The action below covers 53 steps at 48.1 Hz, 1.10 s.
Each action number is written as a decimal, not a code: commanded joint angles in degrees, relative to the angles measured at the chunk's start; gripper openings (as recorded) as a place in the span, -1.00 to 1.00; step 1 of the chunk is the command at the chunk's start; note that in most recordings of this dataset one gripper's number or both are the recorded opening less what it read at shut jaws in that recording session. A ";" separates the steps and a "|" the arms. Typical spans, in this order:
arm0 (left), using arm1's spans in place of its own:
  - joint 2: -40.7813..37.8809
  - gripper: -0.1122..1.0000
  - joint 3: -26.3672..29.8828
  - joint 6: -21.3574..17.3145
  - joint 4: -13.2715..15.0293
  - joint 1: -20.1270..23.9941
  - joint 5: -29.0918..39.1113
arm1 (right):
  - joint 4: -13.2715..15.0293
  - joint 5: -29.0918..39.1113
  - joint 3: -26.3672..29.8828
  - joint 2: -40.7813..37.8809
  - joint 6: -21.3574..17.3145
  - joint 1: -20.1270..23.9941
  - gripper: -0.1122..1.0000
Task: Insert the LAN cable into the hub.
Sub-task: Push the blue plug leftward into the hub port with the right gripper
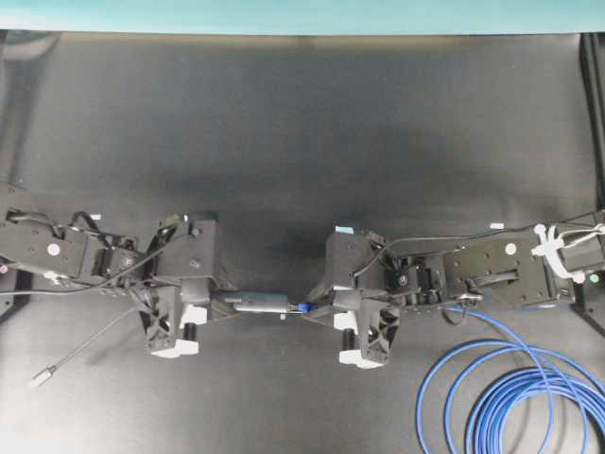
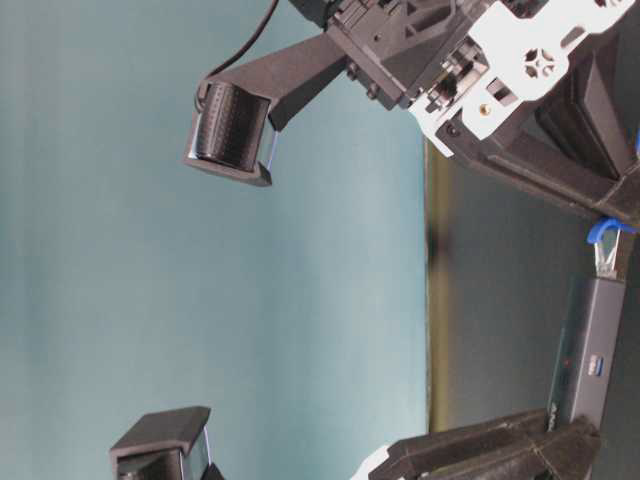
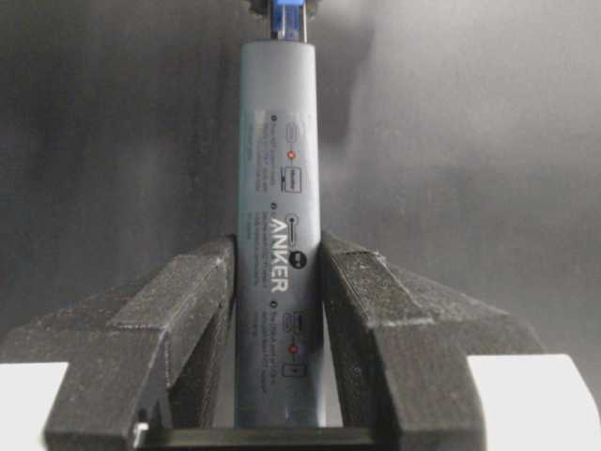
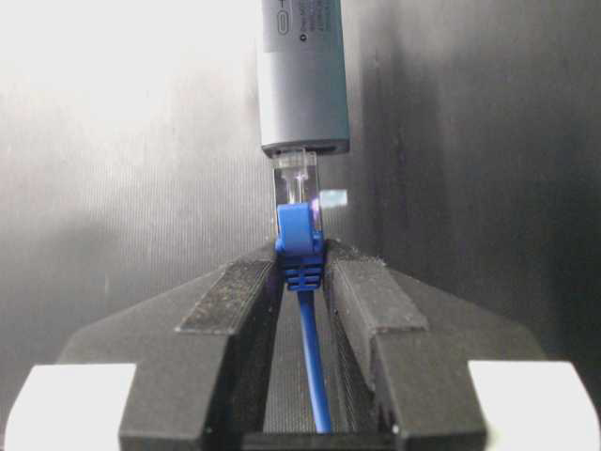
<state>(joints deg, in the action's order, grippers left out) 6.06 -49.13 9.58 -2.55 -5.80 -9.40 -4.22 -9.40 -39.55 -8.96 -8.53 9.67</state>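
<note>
I see left gripper (image 3: 278,282) clamped on smooth matte-grey Anker hub (image 3: 279,188); right gripper (image 4: 302,272) pinching ribbed blue boot of LAN cable (image 4: 300,246), clear plug meeting hub's end above dark tabletop (image 1: 302,123).

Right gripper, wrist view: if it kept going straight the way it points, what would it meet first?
The hub. The right gripper is shut on the LAN cable, whose clear plug already sits at the hub's end port, so nothing else lies between.
</note>
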 commanded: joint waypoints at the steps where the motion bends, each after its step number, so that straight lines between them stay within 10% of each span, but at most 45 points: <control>1: 0.18 -0.29 1.49 -0.26 -0.18 -0.18 -0.26 | -0.09 -0.18 0.97 0.44 -0.26 -0.35 -0.56; 53: -1.41 -0.29 2.99 -1.05 -0.18 1.49 -0.26 | -0.09 1.58 3.25 -0.44 -0.18 0.35 -0.56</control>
<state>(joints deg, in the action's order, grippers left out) 4.48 -47.72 8.53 -2.55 -5.01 -9.14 -4.22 -7.65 -37.97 -9.76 -8.53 9.58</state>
